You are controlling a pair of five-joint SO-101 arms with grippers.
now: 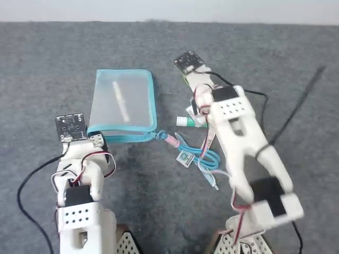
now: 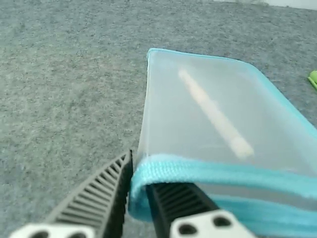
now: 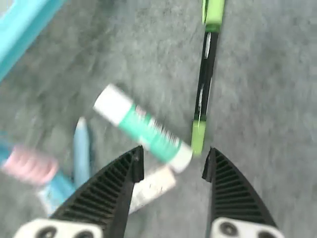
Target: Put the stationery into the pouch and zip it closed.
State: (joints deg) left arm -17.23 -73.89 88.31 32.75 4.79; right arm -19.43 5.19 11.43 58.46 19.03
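A translucent pouch (image 1: pixel 124 103) with teal edging lies flat, a pale stick (image 2: pixel 213 111) inside it. My left gripper (image 2: pixel 139 196) is shut on the near corner of the pouch (image 2: pixel 213 148), at its teal zip edge; the high view shows that gripper (image 1: pixel 96 141) at the same corner. My right gripper (image 3: pixel 172 161) hangs open just above a white and green glue stick (image 3: pixel 143 129), beside a green and black pen (image 3: pixel 204 84). From above, the right gripper (image 1: pixel 195 112) is right of the pouch, over the glue stick (image 1: pixel 186 121).
A blue cord (image 1: pixel 204 156) with a pink end (image 1: pixel 170 141) and a small tag (image 1: pixel 185 159) trails from the pouch's zip end. A small whitish piece (image 3: pixel 151 184) lies by the glue stick. Grey carpet (image 1: pixel 47 69) covers the table.
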